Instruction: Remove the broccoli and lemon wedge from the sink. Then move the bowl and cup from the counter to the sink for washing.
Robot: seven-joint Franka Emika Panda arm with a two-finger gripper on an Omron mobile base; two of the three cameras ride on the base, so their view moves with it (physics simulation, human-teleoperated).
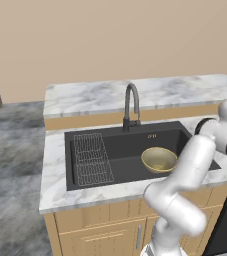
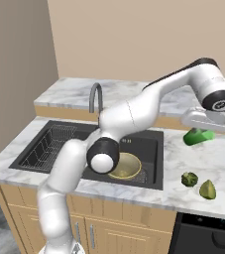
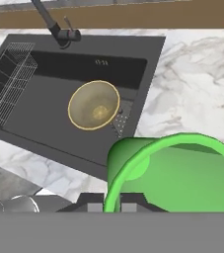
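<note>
Counter (image 2: 193, 158), white marble. Black sink (image 2: 151, 136) holds the bowl (image 2: 125, 166), mouth up. Broccoli (image 2: 189, 179) and lemon wedge (image 2: 207, 189) side by side on the counter. My gripper (image 2: 201, 130) clamps the cup (image 2: 198, 136) rim, cup tipped sideways above the counter.

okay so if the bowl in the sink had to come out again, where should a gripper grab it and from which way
Probably the bowl's thin rim, from straight above, one finger inside and one outside. It sits upright and open-side up in the sink, too wide to span. The rim side facing the wire rack looks clearest.
</note>
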